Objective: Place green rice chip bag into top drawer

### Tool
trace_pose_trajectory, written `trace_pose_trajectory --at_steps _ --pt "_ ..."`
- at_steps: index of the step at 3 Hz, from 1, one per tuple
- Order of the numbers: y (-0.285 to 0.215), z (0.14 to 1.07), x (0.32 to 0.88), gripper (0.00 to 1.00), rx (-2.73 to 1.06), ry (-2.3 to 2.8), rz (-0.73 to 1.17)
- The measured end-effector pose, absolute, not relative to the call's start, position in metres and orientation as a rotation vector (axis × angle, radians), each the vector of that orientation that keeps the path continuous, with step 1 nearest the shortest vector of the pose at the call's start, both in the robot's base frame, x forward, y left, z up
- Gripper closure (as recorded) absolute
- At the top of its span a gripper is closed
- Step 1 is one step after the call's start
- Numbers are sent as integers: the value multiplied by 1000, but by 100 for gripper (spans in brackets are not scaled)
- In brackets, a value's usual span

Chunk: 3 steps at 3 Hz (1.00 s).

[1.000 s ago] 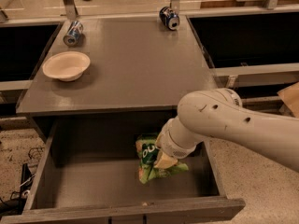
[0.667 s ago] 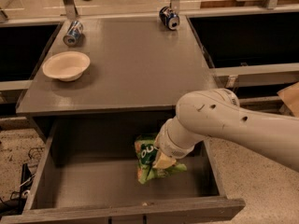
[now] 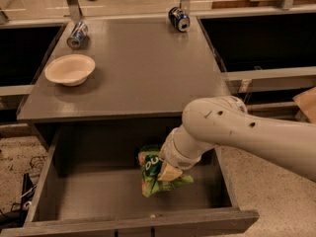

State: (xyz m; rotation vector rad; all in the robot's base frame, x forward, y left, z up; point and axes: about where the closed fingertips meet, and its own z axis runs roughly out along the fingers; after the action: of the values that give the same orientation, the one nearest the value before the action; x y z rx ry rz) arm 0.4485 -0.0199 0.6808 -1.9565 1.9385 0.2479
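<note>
The green rice chip bag (image 3: 154, 174) sits crumpled inside the open top drawer (image 3: 98, 196), right of its middle, with its lower end down at the drawer floor. My gripper (image 3: 168, 171) reaches down into the drawer from the right and is pressed against the bag's right side. The white arm (image 3: 222, 127) covers the wrist and the bag's upper right part. The bag is still held.
A grey table (image 3: 143, 63) stands above the drawer. On it are a pale bowl (image 3: 70, 69) at the left, a blue soda can (image 3: 77, 35) at the back left and another can (image 3: 179, 19) at the back. The drawer's front panel (image 3: 133, 225) is nearest.
</note>
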Motion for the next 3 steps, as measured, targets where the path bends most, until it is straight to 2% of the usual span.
trace_pose_trajectory --at_steps 1,3 --pt "-17 678 448 100 -1960 1935 270" --pt "-17 679 448 50 -1960 1935 270"
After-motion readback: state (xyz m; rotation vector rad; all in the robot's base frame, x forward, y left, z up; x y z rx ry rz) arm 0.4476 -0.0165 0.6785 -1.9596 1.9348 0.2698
